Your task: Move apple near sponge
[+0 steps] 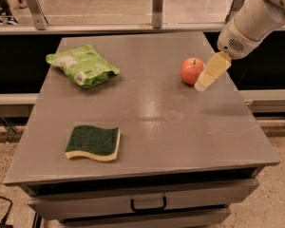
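Note:
The red-orange apple (192, 70) stands on the grey table (147, 113) at the right, towards the back. The sponge (93, 143), dark green on top with a pale yellow base, lies flat near the front left. My gripper (211, 72) hangs from the white arm at the upper right and sits just right of the apple, very close to it, low over the table. Its pale yellow fingers (205, 77) point down and to the left.
A crinkled light-green snack bag (81, 65) lies at the back left of the table. A drawer with a dark handle (148, 204) is below the front edge. A glass railing with metal posts (157, 6) runs behind the table.

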